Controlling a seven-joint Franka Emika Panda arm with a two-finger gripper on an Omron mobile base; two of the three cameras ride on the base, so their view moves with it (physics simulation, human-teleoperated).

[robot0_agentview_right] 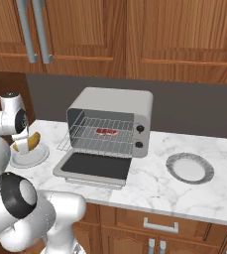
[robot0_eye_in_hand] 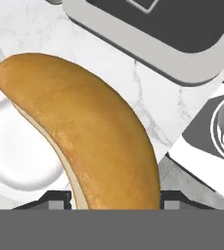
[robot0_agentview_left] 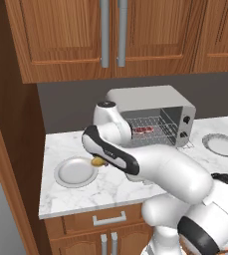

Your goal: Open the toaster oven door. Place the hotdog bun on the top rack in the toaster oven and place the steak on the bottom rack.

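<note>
The toaster oven (robot0_agentview_right: 115,106) stands on the counter with its door (robot0_agentview_right: 92,166) folded down flat in front. Inside, the red steak (robot0_agentview_right: 106,132) lies on a wire rack (robot0_agentview_right: 97,141); I cannot tell which of the racks it is. The steak (robot0_agentview_left: 143,130) also shows past the arm in the left base view. My gripper (robot0_agentview_right: 25,141) is shut on the golden hotdog bun (robot0_agentview_right: 29,143), held just above the left white plate (robot0_agentview_right: 35,158). In the hand view the bun (robot0_eye_in_hand: 84,127) stands between the fingertips (robot0_eye_in_hand: 55,197), with the plate (robot0_eye_in_hand: 15,156) below and the door (robot0_eye_in_hand: 182,29) at the top.
A second plate (robot0_agentview_right: 189,167) sits on the marble counter to the right of the oven. Wooden cabinets hang above the oven. A tall wooden wall panel (robot0_agentview_left: 11,149) borders the counter on the left, and drawers run below the counter's front edge.
</note>
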